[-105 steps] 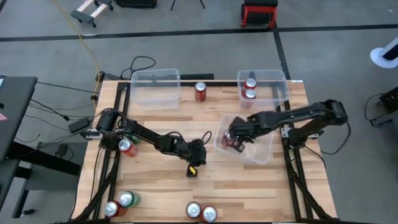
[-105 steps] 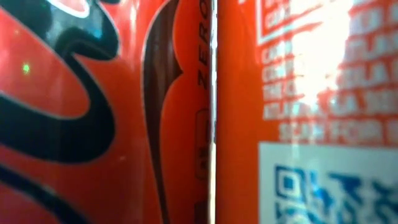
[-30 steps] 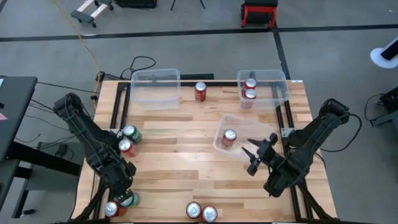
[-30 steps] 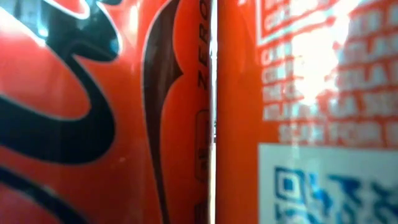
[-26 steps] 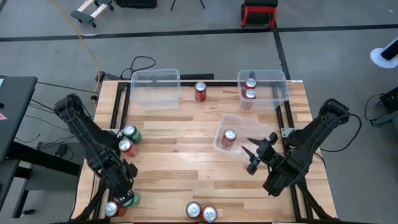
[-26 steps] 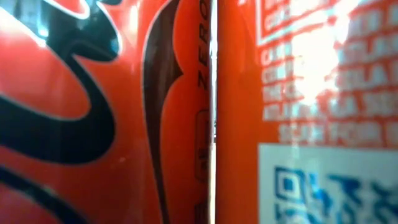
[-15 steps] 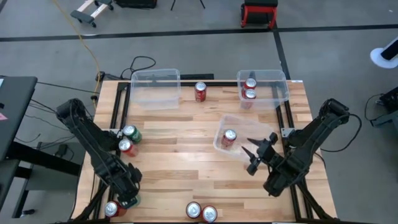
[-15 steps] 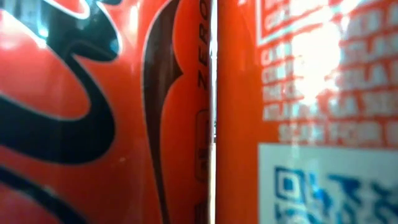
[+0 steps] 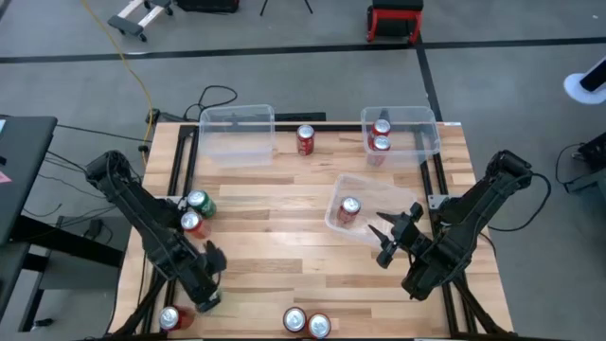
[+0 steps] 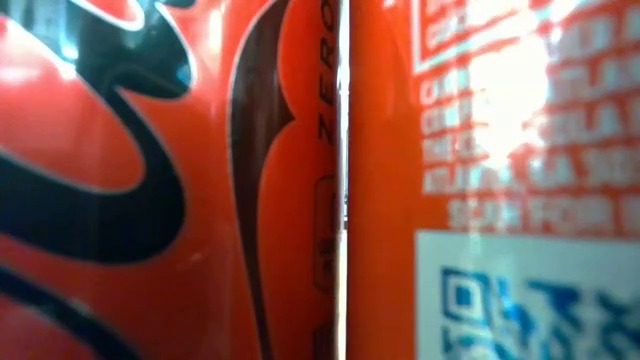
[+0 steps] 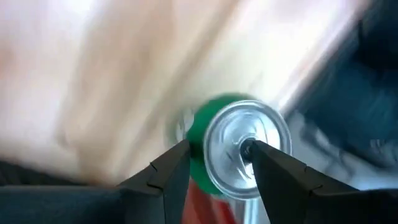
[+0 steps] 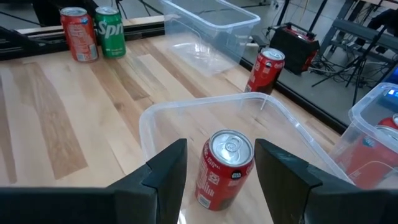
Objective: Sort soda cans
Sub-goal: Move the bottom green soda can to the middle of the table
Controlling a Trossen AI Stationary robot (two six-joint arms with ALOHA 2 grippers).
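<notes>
A green soda can [image 11: 239, 155] with a silver top stands upright at the table's near left corner. My left gripper [image 11: 217, 152] is open right above it, pointing down, one finger over each side of the can. In the high view my left gripper [image 9: 199, 296] hides this can. My right gripper [image 9: 383, 242] is open and empty at the near right side of the middle clear bin [image 9: 393, 227], which holds one upright red can [image 12: 224, 165]. Two red cans [image 10: 150, 180] fill the low view.
A red can [image 9: 170, 318] stands next to my left gripper. A green can [image 9: 198, 202] and a red can [image 9: 192, 224] stand at the left edge, two red cans [image 9: 305, 324] at the near edge, one red can [image 9: 305, 139] at the far middle. The far right bin [image 9: 417, 133] holds two red cans. The far left bin [image 9: 237, 133] shows no cans.
My left gripper has gone toward the table's near edge and to the left, and now stands over the green can at the near left corner, covering it in the high view. The cans have not moved.
</notes>
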